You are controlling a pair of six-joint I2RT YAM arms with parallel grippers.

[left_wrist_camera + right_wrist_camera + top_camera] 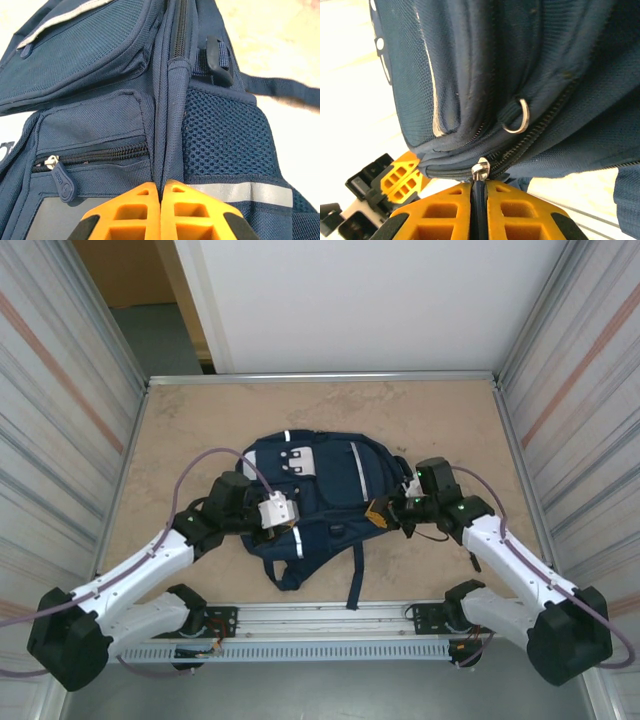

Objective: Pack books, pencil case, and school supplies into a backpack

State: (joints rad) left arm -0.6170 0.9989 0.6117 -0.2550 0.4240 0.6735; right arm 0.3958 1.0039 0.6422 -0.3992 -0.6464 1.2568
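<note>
Pinching the zipper pull (480, 169) in my right tool (479, 202) and a seam fold (161, 145) in my left tool (160, 202), I am steadying the backpack (325, 490) lying mid-frame on the counter (450, 420), judging a straight tug along the track (545, 123) best.

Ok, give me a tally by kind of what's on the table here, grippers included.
backpack: 1
grippers: 2 (left gripper, jaws shut on the backpack's side seam; right gripper, jaws shut on the zipper pull)
total: 3
</note>
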